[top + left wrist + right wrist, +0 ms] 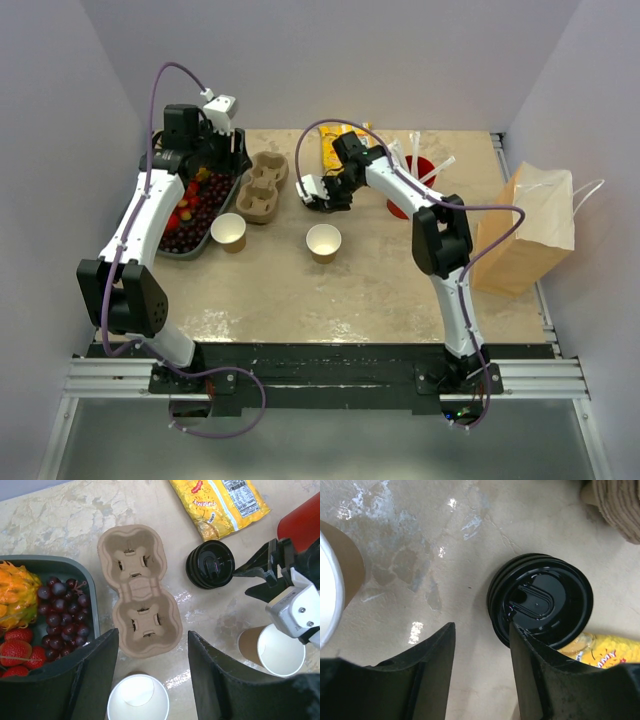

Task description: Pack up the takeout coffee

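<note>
right gripper (481, 630) hangs open at the black lids' (542, 597) edge

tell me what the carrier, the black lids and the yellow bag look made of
Carrier: moulded paper pulp by the look, with a matte tan, fibrous surface and soft pressed edges.
Lids: likely thin plastic, glossy black, with sharp highlights and crisp moulded ridges.
Bag: probably plastic film, since it is shiny, printed and creased.
</note>
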Robot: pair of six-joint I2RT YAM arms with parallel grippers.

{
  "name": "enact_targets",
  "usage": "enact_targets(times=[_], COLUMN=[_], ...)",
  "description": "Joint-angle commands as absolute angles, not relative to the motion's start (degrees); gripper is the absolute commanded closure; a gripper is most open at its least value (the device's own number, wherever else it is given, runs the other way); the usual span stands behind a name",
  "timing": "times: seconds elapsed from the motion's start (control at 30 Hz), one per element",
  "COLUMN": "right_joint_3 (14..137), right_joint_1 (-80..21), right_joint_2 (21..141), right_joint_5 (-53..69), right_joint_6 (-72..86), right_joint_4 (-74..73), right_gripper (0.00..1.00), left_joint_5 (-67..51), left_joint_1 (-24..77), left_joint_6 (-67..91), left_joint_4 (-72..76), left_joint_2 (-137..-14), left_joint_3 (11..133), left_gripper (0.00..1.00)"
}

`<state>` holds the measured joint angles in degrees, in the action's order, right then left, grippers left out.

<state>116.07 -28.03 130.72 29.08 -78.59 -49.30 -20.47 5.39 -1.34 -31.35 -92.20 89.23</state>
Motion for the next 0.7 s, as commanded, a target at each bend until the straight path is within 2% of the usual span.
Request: enact_targets(times=[0.0, 0.67], right_joint_3=[118.2, 120.1], right_joint_1=[-28.9, -29.2], right_joint_2=[131.3, 134.3], right_joint_5=[28.5, 27.0], right_joint_6=[-81.1, -78.5], right_joint_4=[-49.0, -45.4], right_gripper=[0.51, 0.57], left_joint_5=[-21.0, -21.4], left_joint_1=[5.3, 5.3], left_joint_6=[-2.5, -2.8], left_joint_4=[-30.2, -30.4], left_joint_2=[-91.1, -91.6], left_joint_3=[89.5, 89.2], left_gripper=[0.39, 0.38])
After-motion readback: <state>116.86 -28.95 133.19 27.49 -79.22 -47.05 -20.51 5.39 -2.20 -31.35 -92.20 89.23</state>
